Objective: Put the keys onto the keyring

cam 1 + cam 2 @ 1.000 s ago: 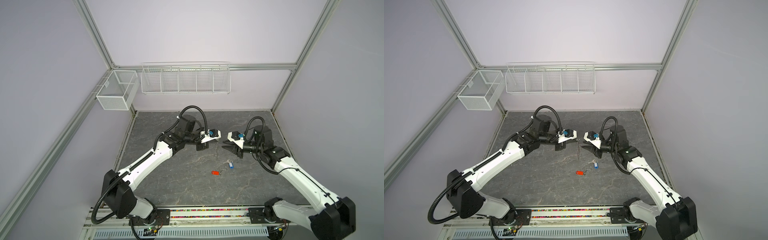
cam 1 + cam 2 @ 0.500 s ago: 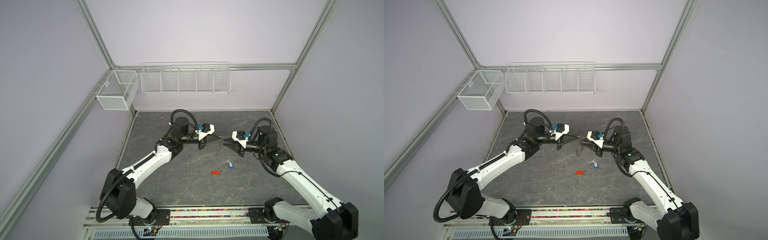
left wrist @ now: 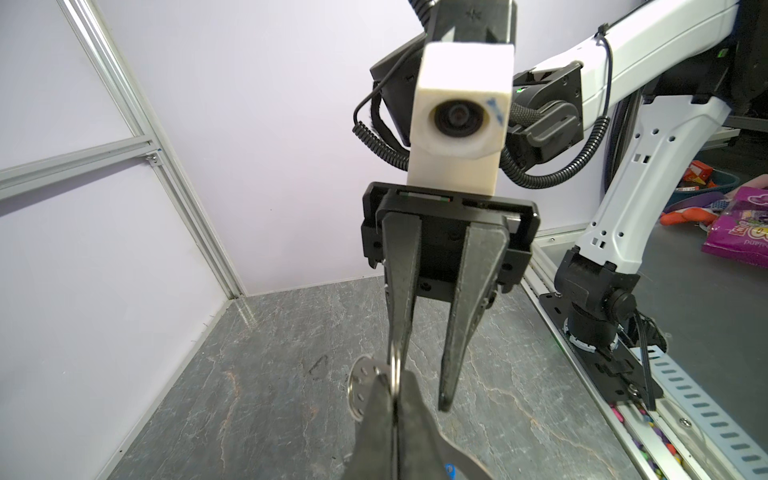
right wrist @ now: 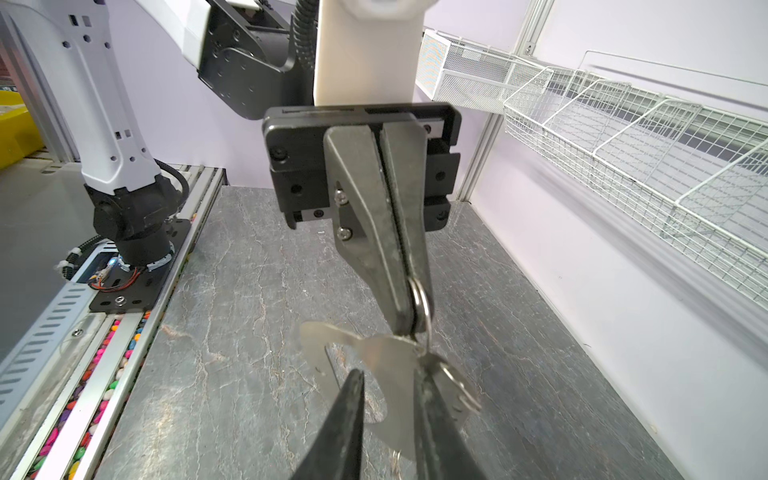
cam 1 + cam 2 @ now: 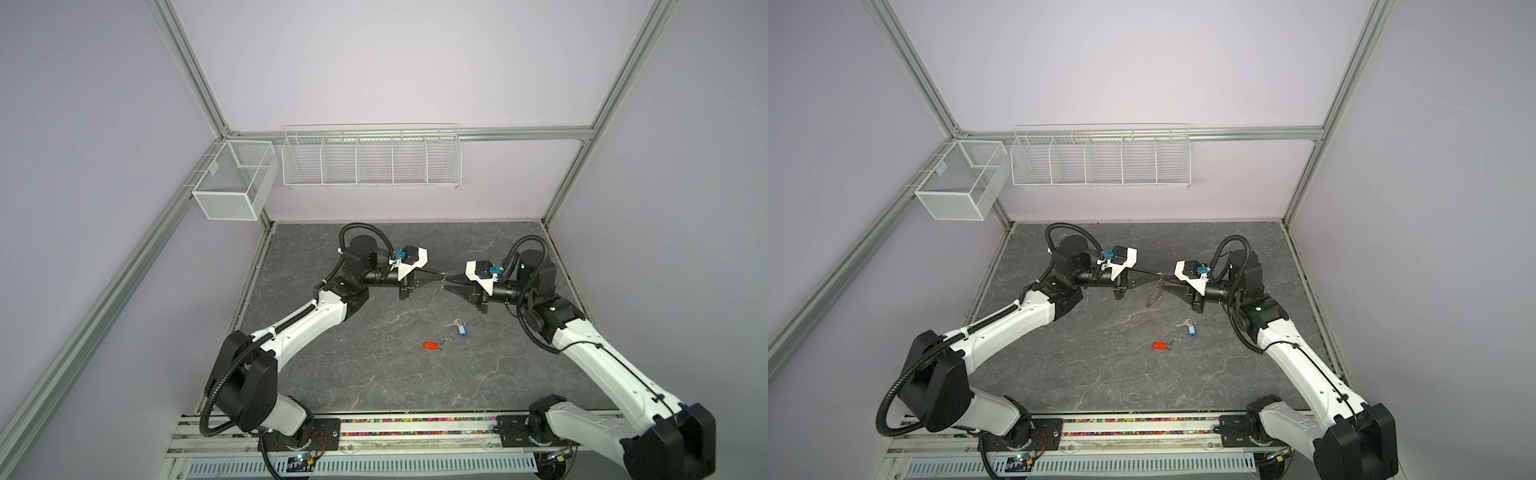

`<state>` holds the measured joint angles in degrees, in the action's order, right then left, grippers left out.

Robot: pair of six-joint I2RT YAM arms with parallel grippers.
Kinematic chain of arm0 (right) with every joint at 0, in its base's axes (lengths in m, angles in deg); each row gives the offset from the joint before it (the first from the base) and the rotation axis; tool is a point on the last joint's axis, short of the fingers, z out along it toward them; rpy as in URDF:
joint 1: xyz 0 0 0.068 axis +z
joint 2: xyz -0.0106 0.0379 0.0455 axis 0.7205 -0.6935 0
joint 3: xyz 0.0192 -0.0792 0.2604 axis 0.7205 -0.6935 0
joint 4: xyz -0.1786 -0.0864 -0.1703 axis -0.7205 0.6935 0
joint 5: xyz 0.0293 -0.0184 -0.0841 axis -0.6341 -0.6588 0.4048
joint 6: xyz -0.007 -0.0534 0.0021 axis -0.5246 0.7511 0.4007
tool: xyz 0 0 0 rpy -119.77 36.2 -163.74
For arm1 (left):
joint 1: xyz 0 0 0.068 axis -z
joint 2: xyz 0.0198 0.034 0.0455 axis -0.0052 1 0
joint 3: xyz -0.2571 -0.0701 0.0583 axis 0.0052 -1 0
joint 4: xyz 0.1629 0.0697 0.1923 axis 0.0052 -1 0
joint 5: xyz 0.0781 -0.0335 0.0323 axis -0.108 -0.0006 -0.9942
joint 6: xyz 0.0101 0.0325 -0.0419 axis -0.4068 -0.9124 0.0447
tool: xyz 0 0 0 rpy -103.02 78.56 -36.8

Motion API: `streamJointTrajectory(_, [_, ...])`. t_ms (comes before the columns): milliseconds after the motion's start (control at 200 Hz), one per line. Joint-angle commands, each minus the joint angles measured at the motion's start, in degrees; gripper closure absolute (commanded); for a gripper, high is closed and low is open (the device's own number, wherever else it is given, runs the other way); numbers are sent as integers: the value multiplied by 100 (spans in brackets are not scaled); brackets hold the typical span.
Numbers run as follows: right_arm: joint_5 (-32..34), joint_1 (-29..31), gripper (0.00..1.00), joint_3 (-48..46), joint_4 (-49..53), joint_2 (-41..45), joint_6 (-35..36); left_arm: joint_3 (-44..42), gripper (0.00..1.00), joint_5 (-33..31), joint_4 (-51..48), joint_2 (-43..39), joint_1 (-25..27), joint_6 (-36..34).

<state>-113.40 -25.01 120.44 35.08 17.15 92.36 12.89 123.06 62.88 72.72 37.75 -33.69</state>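
While it hangs between both arms above the table (image 5: 353,374), the keyring (image 5: 435,291) points its long axis downward, slightly tilted.
It is a thin, flat metal crescent with an oblong cutout. The left gripper (image 5: 443,274) pinches one wire ring, and the right gripper (image 5: 450,286) stands parted around the plate. The red-tagged key (image 5: 431,345) and blue-tagged key (image 5: 460,329) lie below.

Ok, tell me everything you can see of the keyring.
The keyring is a thin, flat, silvery-tan crescent plate, metal by its look, with an oblong cutout and small split rings at its edge. It hangs in the air above the grey table, a thin sliver in both top views. The left end effector, shut, pinches one ring at its top. The right end effector holds its fingers apart at the plate; whether they touch it is unclear.
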Motion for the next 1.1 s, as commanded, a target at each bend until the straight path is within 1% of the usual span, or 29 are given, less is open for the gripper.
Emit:
streamJointTrajectory(0, [-196,-17,76,41,-148,-106,-60,-87,100,140,89,77,34,46])
streamJointTrajectory(80, [-109,-22,75,41,123,-237,-4,-195,100,18,-107,77,34,-194])
streamJointTrajectory(100, [-70,-17,75,208,245,-286,26,-237,100,-13,-144,78,34,-246])
streamJointTrajectory(155, [73,-8,76,243,498,-424,11,-371,100,-118,-128,89,34,-348])
streamJointTrajectory(260, [303,21,75,111,479,-564,-269,-755,100,-301,257,119,9,-325])
streamJointTrajectory(275, [330,27,75,-76,467,-567,-299,-817,100,-329,339,128,8,-321])
streamJointTrajectory(360, [620,92,73,-314,435,-542,-415,-1152,100,-514,682,169,-10,-310])
streamJointTrajectory(465, [839,175,72,-538,463,-563,-420,-1468,100,-642,875,303,-19,-403])
streamJointTrajectory(570, [976,280,73,-678,540,-717,-237,-1840,100,-698,1577,512,-23,-197])
streamJointTrajectory(725, [917,325,73,-841,328,-978,-30,-2199,100,-742,2726,909,-54,242])
streamJointTrajectory(850, [850,318,75,-860,289,-1111,195,-2251,100,-672,3447,1176,-71,640])
streamJointTrajectory(1094, [580,301,76,-905,122,-1233,649,-2116,100,-524,3406,1222,-80,703])
